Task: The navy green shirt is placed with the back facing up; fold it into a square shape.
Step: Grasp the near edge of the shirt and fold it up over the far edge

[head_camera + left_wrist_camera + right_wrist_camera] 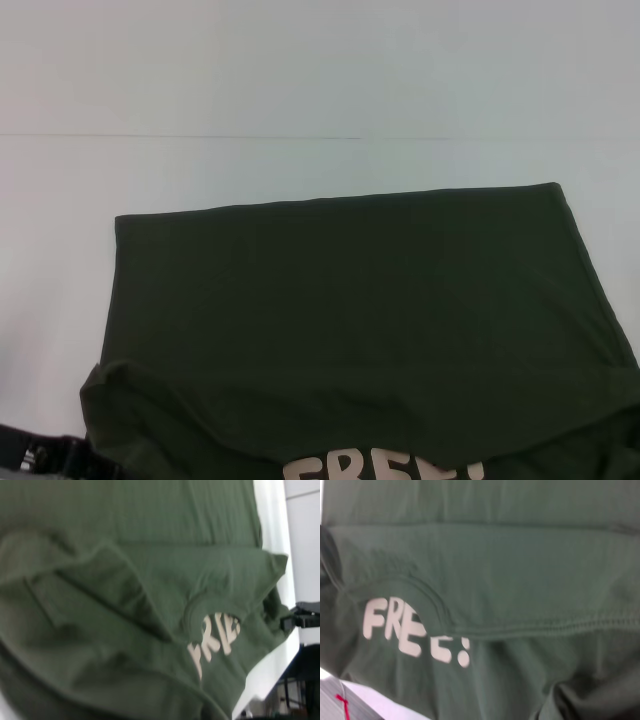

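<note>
A navy green shirt [360, 320] lies spread across a white table [300, 80], its near portion folded over so that cream block lettering [385, 468] shows at the head view's lower edge, cut off by the frame. The right wrist view reads the print in full: "FREE!" [412, 635], sitting just below the curved, ribbed collar [427, 597], with a stitched hem line [545, 627] running across beside it. The cloth is a matt, soft-looking cotton, dark olive, rumpled into loose ridges at the near fold [100, 610] as the left wrist view shows, where only part of the lettering [215, 642] peeks out from under the neckline. Farther away the shirt flattens into a smooth, plain panel with a straight far edge [340, 198] and squared corners, narrowing slightly toward the back. A dark piece of the left arm [50, 455] shows at the near left corner of the head view, beside the shirt's folded edge. Gripper parts appear in the head and left wrist views, and the jaws of the right gripper are nearly shut, but the state of the left gripper's jaws cannot be told. Beyond the shirt the pale tabletop runs on, crossed by a thin seam line [180, 137].
</note>
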